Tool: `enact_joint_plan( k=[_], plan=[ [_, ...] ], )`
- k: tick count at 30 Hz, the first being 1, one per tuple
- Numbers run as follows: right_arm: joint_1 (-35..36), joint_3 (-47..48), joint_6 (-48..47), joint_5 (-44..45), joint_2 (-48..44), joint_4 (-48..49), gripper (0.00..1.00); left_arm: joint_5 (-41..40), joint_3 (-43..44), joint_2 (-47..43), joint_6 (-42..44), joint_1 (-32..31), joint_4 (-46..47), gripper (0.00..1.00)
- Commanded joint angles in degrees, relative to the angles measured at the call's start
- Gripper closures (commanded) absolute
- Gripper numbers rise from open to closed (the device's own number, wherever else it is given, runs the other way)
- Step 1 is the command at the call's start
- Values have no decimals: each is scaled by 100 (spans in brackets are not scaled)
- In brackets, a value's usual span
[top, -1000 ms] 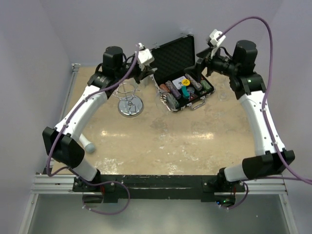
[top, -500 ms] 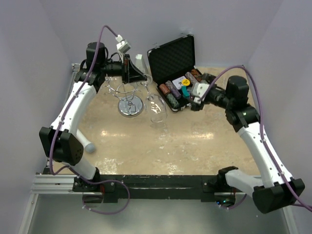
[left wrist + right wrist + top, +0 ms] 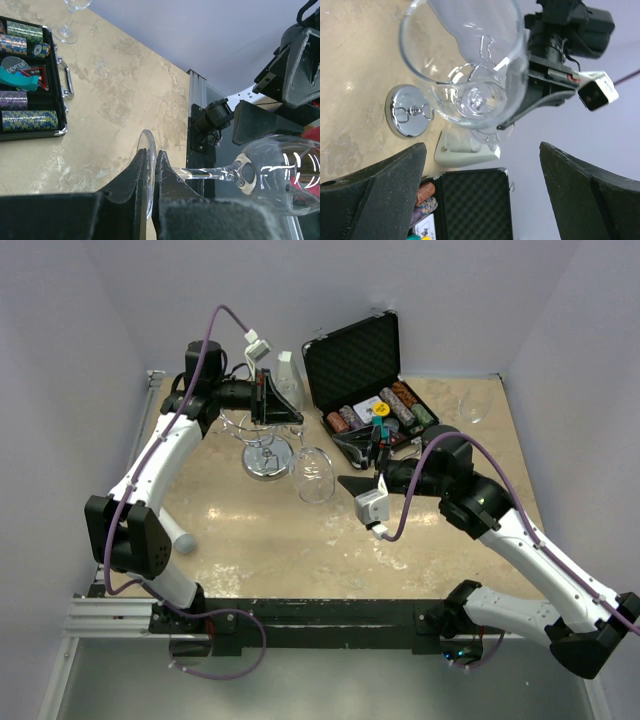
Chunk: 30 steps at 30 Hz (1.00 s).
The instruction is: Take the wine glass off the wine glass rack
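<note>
Toward the table's (image 3: 300,540) far-left corner, the left gripper (image 3: 152,155) is clenched on the foot of the wine glass (image 3: 313,472), held tilted just beside the wine glass rack (image 3: 265,452), bowl toward the near edge. Facing the bowl's mouth, the right gripper (image 3: 482,150) gapes wide, grasping nothing.

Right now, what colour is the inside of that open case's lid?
The case lid is lined in black, dimpled foam; the top external view shows it best.

Three wine glasses (image 3: 313,475), one rack (image 3: 267,458), one case (image 3: 352,355).
</note>
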Motion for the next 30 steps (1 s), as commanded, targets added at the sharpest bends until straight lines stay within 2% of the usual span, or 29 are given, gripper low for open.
enact_joint_plan(
  k=[1,10,30],
  plan=[
    [171,296,-765,-2,106,-101,2,336,104,-163,-317,30,227,100],
    [654,499,-958,-72,387,57,1,283,113,-119,-343,21,271,100],
    [1076,446,-1450,-64,572,497,2,239,113,-110,-422,-76,420,100]
  ],
)
